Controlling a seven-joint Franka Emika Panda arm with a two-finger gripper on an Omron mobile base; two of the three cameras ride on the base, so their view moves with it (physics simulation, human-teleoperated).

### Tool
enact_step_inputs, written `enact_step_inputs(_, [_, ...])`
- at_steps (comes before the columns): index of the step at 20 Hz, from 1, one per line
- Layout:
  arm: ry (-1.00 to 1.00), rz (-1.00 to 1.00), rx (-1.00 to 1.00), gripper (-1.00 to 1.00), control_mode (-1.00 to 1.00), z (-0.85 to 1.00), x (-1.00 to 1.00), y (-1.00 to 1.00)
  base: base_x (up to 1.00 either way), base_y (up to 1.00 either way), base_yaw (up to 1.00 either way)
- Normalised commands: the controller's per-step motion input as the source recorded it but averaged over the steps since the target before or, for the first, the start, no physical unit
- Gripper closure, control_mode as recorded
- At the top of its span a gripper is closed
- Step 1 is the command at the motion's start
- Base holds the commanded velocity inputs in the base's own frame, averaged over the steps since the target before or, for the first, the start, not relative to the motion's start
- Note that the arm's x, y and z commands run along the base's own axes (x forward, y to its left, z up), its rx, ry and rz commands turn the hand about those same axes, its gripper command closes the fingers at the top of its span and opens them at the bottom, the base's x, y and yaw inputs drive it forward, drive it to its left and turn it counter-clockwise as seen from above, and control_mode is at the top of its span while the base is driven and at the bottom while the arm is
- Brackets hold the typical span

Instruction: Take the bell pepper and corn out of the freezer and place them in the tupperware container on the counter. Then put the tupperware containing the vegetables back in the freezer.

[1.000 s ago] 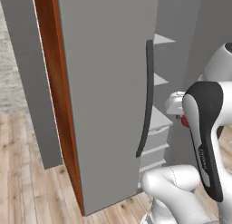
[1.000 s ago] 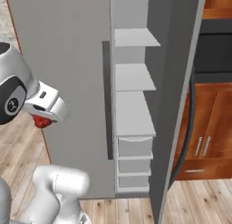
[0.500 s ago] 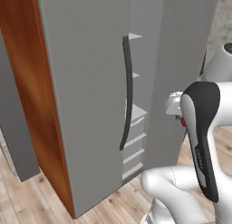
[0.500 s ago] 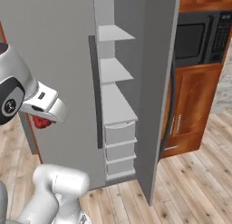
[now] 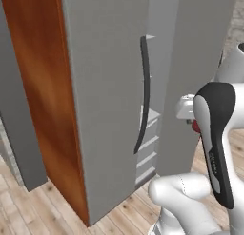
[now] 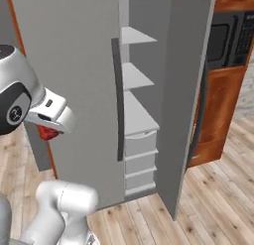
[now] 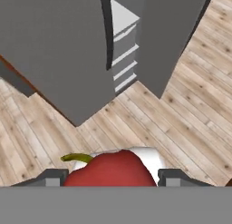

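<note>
Left base view: the bell pepper (image 5: pixel 196 127) peeks red beside the arm, right of the freezer (image 5: pixel 114 86), whose open door now hides more of the shelves than before.

Right base view: the freezer has slid left; a microwave (image 6: pixel 225 38) appears far right.

Hand view: the pincer (image 7: pixel 111 177) is clamped on the pepper, stem pointing left.

Count of things on view

One bell pepper (image 7: pixel 108 169), red with a green stem, bottom centre of hand view. One freezer (image 6: pixel 74 65) with two doors and two dark vertical handles. Three pale shelves and three drawer fronts inside, centre of right base view. One microwave (image 6: pixel 228 40), upper right
</note>
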Motion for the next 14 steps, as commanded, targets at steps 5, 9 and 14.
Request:
enact_step_inputs(5, [0.00,0.00,0.00,1.00,1.00,0.00,0.00,0.00,-0.36,1.00,-0.04])
enact_step_inputs(9, [0.00,0.00,0.00,1.00,1.00,0.00,0.00,0.00,-0.65,1.00,-0.19])
enact_step_inputs(14, [0.00,0.00,0.00,1.00,1.00,0.00,0.00,0.00,-0.99,0.53,-0.44])
